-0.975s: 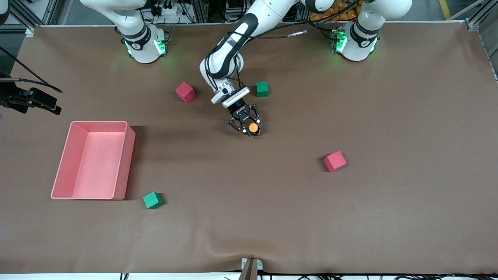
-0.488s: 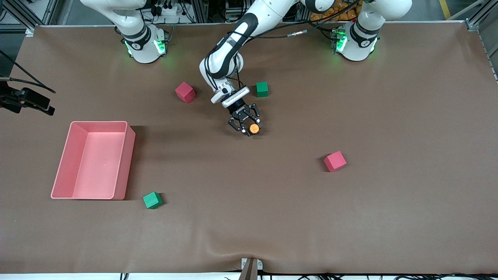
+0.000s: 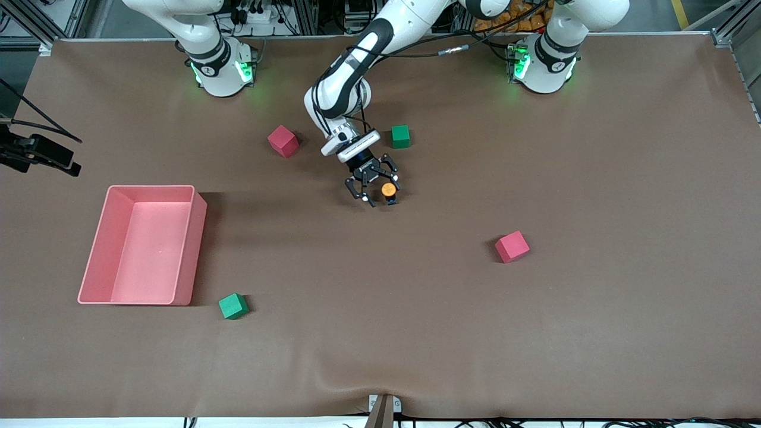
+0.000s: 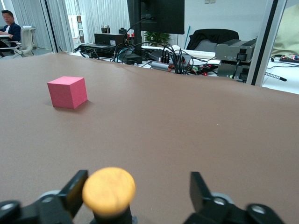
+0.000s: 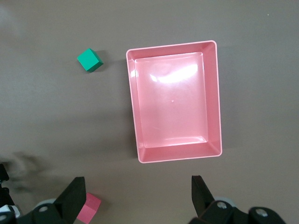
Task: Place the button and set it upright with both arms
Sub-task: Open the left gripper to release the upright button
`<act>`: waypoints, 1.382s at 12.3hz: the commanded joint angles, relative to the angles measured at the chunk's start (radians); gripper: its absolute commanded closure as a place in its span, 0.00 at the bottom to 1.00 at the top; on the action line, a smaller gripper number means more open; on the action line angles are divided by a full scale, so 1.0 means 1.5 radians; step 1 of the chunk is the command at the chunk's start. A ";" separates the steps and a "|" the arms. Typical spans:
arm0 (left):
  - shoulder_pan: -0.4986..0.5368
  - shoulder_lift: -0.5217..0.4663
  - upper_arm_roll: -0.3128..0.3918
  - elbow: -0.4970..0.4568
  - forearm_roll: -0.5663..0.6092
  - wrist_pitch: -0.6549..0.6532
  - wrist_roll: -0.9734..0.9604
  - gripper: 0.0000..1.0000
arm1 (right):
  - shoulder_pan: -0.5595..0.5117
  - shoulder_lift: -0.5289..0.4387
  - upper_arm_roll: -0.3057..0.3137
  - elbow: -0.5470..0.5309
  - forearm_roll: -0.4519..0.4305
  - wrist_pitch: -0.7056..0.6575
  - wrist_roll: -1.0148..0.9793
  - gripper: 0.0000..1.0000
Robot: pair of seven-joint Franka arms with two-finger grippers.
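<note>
Button (image 3: 388, 190) is standing on the table (image 3: 535, 333) mid-field, orange cap up, black body under it, between the red cube (image 3: 283, 141) and green cube (image 3: 401, 136) but nearer the front camera than both. It is looking upright.

Left gripper (image 3: 377, 189) is sitting low around the button, fingers apart. In the left wrist view the cap (image 4: 109, 190) is lying close against one finger (image 4: 74, 191) while the other finger (image 4: 198, 191) is standing well clear, so nothing is clamping it. Whether the near finger is touching the cap, cannot tell.

Right gripper (image 5: 135, 198) is hanging high over the pink tray (image 5: 173, 106) toward the right arm's end of the table, fingers spread, holding nothing; that arm is waiting.

Handling judgement: the button is probably very light and rigid, hard plastic, with a smooth round cap that is likely to slip under a pinch. Small base, tall for its footprint, so a sideways nudge from a finger could topple it. Best hold is likely on the black body below the cap, fingers square to it and gentle. Pulling away, the close finger needs clearing first.
</note>
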 commanded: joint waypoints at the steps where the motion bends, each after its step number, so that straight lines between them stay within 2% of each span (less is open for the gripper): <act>1: -0.011 -0.001 -0.001 0.002 0.017 -0.016 0.000 0.00 | -0.018 0.001 0.005 0.008 0.004 -0.009 -0.003 0.00; 5: -0.013 -0.045 -0.036 0.002 0.001 -0.086 0.083 0.00 | -0.023 0.000 0.007 0.010 0.006 -0.009 -0.004 0.00; 9: -0.005 -0.137 -0.030 0.003 -0.068 -0.096 0.244 0.00 | -0.025 -0.001 0.008 0.010 0.008 -0.025 -0.002 0.00; 12: 0.071 -0.193 -0.033 0.008 -0.086 -0.083 0.362 0.00 | -0.023 -0.001 0.007 0.011 0.009 -0.033 -0.002 0.00; 15: 0.144 -0.231 -0.036 0.009 -0.089 -0.018 0.449 0.00 | -0.007 -0.001 0.006 0.011 0.012 -0.032 -0.001 0.00; 17: 0.196 -0.274 -0.036 0.008 -0.132 0.012 0.523 0.00 | 0.004 -0.001 0.004 0.011 0.004 -0.033 -0.001 0.00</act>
